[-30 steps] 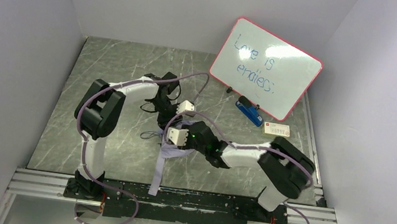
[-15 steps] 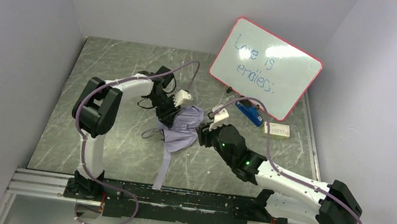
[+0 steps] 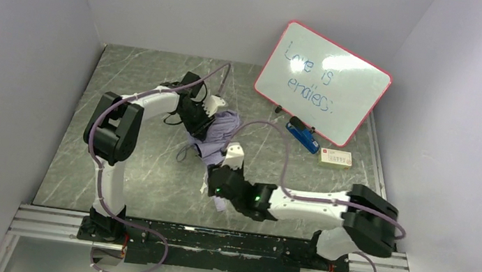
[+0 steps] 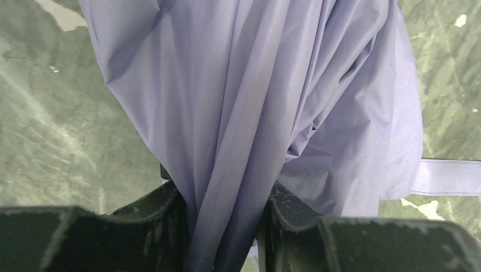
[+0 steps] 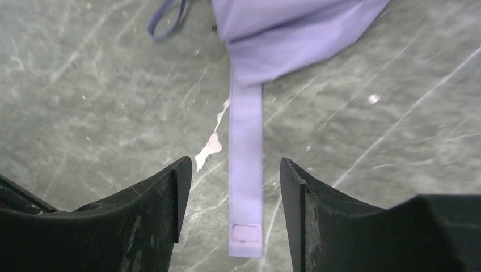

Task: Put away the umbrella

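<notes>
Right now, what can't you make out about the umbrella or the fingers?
- Shaft of the umbrella: covered by its own fabric in every view.
- Tips of the right fingers: top view, hidden beneath their own wrist.
- Label on the small box: too small in the top view.

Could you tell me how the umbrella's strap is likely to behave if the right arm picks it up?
The strap lies flat and ribbon-thin, so it will probably hang limp and weigh little. Its fabric, like the gathered canopy, looks smooth, so it may slip from a loose pinch.
</notes>
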Controlling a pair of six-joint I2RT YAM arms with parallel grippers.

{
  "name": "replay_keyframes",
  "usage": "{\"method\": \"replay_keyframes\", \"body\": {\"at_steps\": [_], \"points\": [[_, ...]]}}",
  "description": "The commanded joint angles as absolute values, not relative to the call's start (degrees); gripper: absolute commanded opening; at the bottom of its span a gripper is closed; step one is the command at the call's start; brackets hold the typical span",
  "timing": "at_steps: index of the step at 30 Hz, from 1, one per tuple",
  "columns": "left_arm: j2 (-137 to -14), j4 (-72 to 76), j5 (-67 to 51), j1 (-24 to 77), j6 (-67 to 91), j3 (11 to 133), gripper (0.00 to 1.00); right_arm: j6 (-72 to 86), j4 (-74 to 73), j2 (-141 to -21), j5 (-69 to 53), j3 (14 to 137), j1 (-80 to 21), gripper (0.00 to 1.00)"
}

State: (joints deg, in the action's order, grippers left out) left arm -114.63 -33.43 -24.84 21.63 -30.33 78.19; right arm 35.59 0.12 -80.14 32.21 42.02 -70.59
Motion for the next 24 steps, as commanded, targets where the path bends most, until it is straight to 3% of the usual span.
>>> {"method": "replay_keyframes", "body": {"at_steps": [1, 6, 12, 24], "points": [[-116.99, -31.02, -10.65, 19.6, -30.48, 75.55, 0.05, 44.21, -0.71, -88.19, 37.22, 45.51, -74.23, 0.63], [-116.6, -31.1, -11.04, 19.6, -30.59, 75.16, 0.05, 42.02, -4.85, -94.77, 37.4, 49.33, -75.07, 0.69], [-116.55, -31.59, -11.34, 19.63, -30.5, 75.61, 0.05, 38.91, -6.61, -96.62, 34.52, 49.66, -74.7, 0.7], [-115.23, -32.4, -10.71, 19.65, -31.27, 75.31, 0.05, 41.4, -12.16, -97.87, 26.58, 48.71, -72.49, 0.59]]}}
